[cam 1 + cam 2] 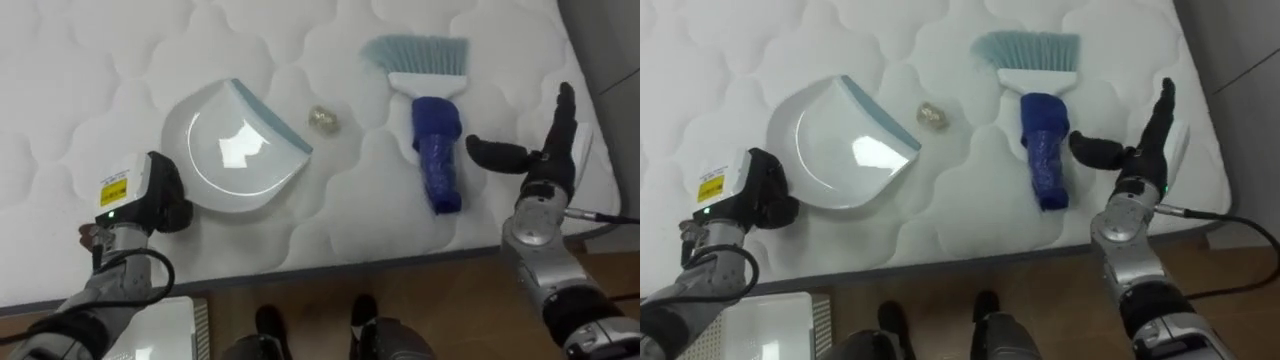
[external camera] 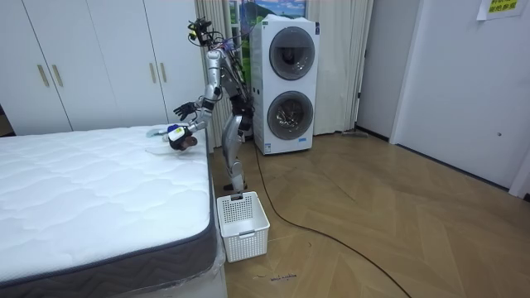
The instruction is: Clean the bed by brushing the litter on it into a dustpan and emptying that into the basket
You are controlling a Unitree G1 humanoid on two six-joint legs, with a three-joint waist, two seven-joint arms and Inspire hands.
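The right hand [image 1: 547,168] hovers over the bed, well in from the near edge. Its fingers [image 1: 565,108] are straight and its thumb is spread toward 9 o'clock, and it holds nothing. Just beside the thumb lies the brush [image 1: 437,150], its blue handle toward us and its bristles at 12 o'clock. We judge it light and stiff, and the thick handle is the place to grasp it. At the brush's 9 o'clock sits a small scrap [image 1: 322,119], probably light and apt to roll. Beyond it lies the pan [image 1: 235,150], smooth plastic that may slide on the quilting. The left hand [image 1: 160,195] sits at the pan's 8 o'clock rim, and we cannot tell its grip.
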